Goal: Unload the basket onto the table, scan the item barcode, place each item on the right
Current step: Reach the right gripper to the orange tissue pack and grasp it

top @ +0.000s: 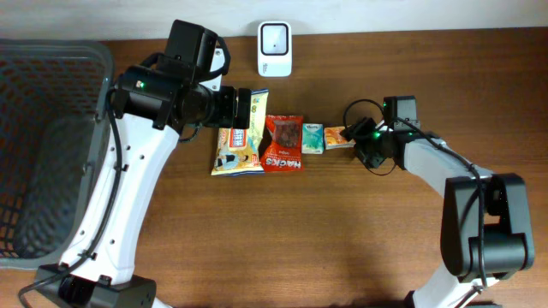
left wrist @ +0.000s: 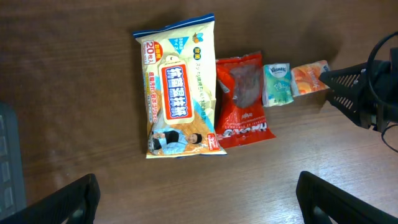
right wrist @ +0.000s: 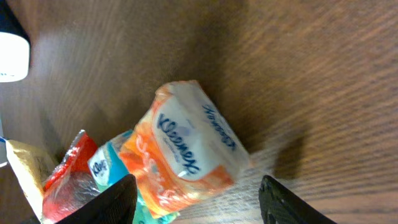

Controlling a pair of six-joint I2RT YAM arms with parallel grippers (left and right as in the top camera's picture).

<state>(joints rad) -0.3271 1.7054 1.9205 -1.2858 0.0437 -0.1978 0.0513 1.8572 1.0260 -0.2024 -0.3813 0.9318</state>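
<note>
Four items lie in a row on the wooden table: a yellow wipes pack [top: 237, 147] [left wrist: 180, 93], a red snack bag [top: 282, 144] [left wrist: 242, 102], a teal tissue pack [top: 312, 138] [left wrist: 278, 84] and an orange tissue pack [top: 336, 137] [left wrist: 308, 78] [right wrist: 186, 146]. My right gripper [top: 353, 135] [right wrist: 198, 183] is low at the orange pack, open, its fingers either side of the pack's near end with a gap on the right. My left gripper [top: 244, 107] [left wrist: 199, 205] hovers wide open above the yellow pack, holding nothing. A white scanner [top: 274, 38] [right wrist: 12, 50] stands at the back edge.
A dark mesh basket [top: 43, 145] fills the table's left end. The right arm's cable [top: 364, 109] loops behind its wrist. Bare wood lies in front of the row of items.
</note>
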